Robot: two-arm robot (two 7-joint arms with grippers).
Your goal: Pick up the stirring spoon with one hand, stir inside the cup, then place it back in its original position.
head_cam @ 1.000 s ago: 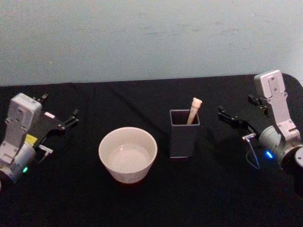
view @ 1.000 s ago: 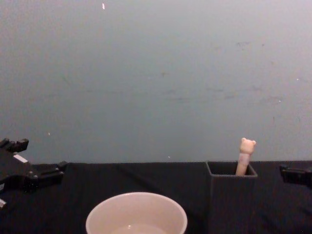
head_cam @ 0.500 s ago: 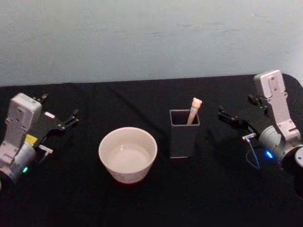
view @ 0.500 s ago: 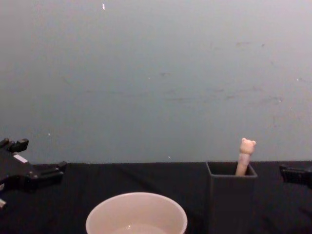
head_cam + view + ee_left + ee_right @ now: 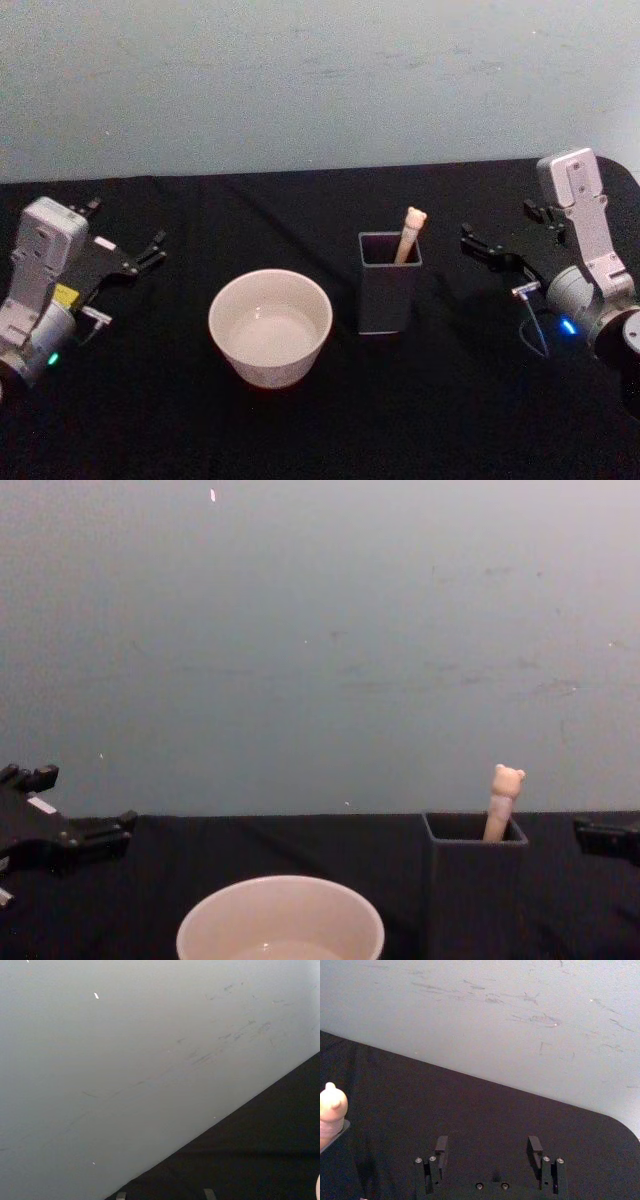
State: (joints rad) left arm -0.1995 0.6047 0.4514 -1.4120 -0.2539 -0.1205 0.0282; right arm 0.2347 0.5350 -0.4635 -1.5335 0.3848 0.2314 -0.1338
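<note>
1. The stirring spoon (image 5: 410,232) stood in the dark grey holder (image 5: 389,285), leaning toward the holder's far right corner, with its beige-pink handle and bear head sticking up above the rim.
2. The holder sat near the middle of the black table (image 5: 320,420), just right of the cream cup (image 5: 270,326); the two stood apart, not touching.
3. The cup was upright, and from the head view its inside looked pale and smooth; I could not tell whether it held liquid.
4. The right gripper (image 5: 512,234) hovered to the right of the holder, apart from it, with its fingers (image 5: 441,1145) spread wide and nothing between them.
5. In the right wrist view the bear head showed at the edge, off to one side of the open fingers.
6. The left gripper (image 5: 125,235) was parked at the table's left side, well apart from the cup, its fingers parted and empty.
</note>
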